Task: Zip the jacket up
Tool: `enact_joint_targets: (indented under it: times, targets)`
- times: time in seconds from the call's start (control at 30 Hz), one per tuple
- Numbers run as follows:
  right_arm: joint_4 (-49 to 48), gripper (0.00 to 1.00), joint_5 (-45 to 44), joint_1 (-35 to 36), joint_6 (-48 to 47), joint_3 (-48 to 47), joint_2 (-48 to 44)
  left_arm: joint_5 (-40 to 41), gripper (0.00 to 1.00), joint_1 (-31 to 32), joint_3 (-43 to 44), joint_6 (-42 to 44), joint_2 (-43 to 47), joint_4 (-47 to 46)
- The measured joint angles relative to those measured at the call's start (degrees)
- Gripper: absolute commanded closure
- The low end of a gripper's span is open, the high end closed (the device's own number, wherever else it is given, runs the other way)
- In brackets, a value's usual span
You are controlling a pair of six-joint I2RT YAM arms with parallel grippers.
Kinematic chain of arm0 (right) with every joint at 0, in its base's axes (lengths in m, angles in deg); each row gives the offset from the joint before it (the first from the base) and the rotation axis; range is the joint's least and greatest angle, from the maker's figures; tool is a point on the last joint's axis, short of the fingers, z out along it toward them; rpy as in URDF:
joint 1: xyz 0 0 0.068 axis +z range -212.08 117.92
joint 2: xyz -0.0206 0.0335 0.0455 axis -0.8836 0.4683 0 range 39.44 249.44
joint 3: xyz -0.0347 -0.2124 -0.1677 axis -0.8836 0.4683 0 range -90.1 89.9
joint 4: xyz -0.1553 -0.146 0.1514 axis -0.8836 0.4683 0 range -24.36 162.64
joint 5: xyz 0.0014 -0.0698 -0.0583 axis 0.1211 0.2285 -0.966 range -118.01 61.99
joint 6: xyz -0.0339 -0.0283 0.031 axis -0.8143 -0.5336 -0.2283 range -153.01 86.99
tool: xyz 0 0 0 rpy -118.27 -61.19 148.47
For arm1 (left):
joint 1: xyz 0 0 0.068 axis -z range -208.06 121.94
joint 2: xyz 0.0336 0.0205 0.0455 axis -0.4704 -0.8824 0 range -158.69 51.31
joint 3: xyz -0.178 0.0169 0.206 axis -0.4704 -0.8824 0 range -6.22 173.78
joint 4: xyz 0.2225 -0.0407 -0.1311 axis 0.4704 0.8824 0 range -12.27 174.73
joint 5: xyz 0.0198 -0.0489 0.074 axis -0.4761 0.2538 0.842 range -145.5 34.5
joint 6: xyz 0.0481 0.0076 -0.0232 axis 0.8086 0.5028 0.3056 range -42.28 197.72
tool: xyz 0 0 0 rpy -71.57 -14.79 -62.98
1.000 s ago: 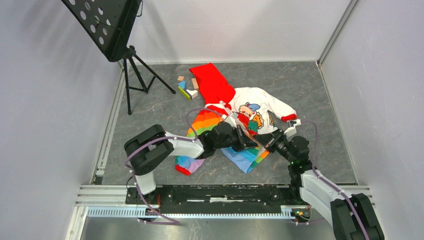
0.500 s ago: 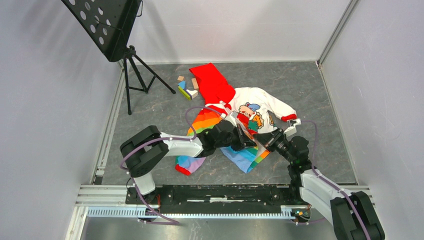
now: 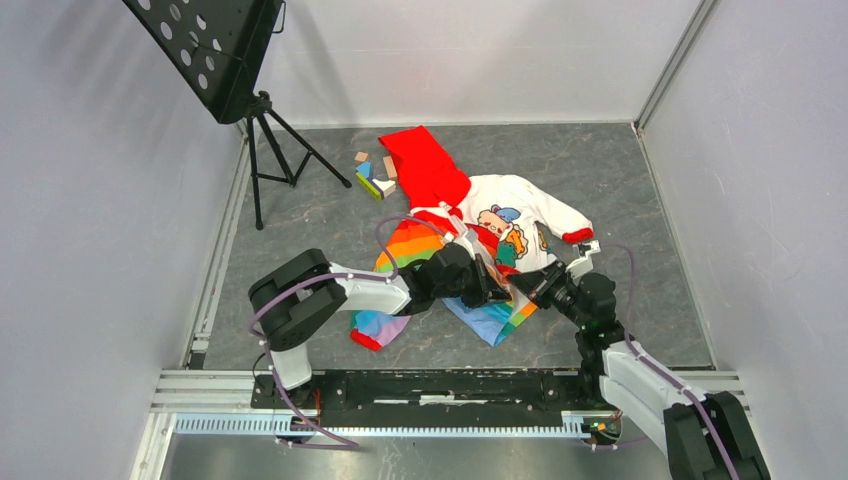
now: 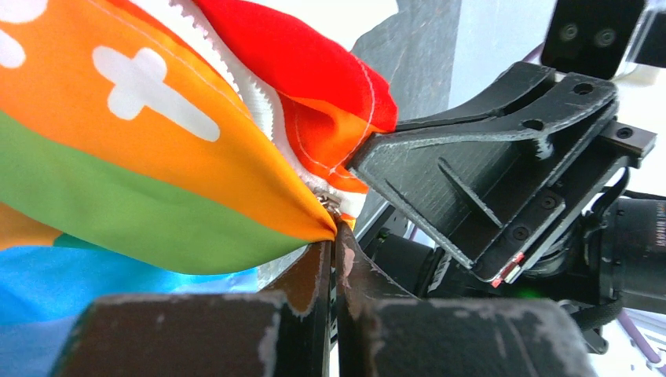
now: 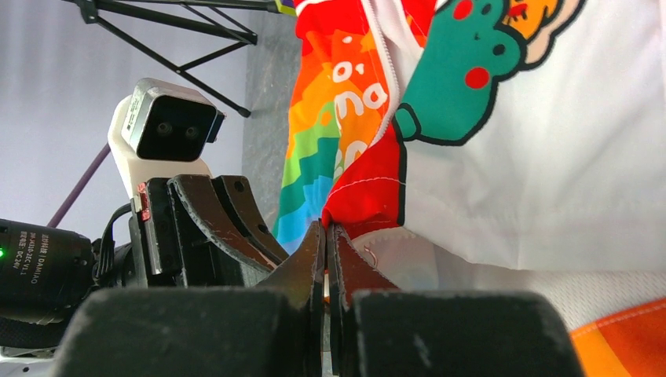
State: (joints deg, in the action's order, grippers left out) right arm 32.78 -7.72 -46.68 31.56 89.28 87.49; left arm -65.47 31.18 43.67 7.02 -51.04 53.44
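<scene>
The jacket (image 3: 520, 215) lies spread on the grey floor, red hood away from me, white bear panel on the right and rainbow front (image 3: 405, 250) on the left. My left gripper (image 3: 500, 288) and right gripper (image 3: 524, 290) meet tip to tip at its lower front edge. In the left wrist view the left gripper (image 4: 335, 239) is shut on the orange-green fabric's point (image 4: 157, 157), beside the white zipper teeth (image 4: 259, 98). In the right wrist view the right gripper (image 5: 326, 229) is shut on the red edge (image 5: 365, 196) below the bear panel (image 5: 550, 157).
A black music stand (image 3: 215, 60) on a tripod (image 3: 275, 150) stands at the back left. Small wooden blocks (image 3: 372, 175) lie beside the hood. White walls close in on three sides, and a metal rail (image 3: 450, 385) runs along the near edge.
Both grippers stay shut on the jacket's lower edge. The left arm's elbow swayed left and came back; the right wrist shifted slightly.
</scene>
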Motion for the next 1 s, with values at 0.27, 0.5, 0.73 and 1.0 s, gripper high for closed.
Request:
enact_joint_targets:
  times: [0.27,0.5,0.73,1.0]
  targets:
    - [11.65,0.94,-2.86,0.00,-1.97,0.00,-5.57,-1.57,0.97,0.42,0.81,0.00,-2.73,1.25]
    - [12.55,0.90,-3.04,0.00,-2.12,0.00,-2.80,-3.26,0.81,0.50,1.95,0.02,-4.13,1.99]
    - [15.54,0.73,-4.33,0.00,-3.41,0.00,-2.62,-5.68,0.37,0.63,2.32,1.14,-4.24,1.99]
    - [19.45,0.50,-5.18,0.00,-8.11,0.00,-1.64,-6.93,0.26,0.28,1.77,8.74,-0.46,8.83]
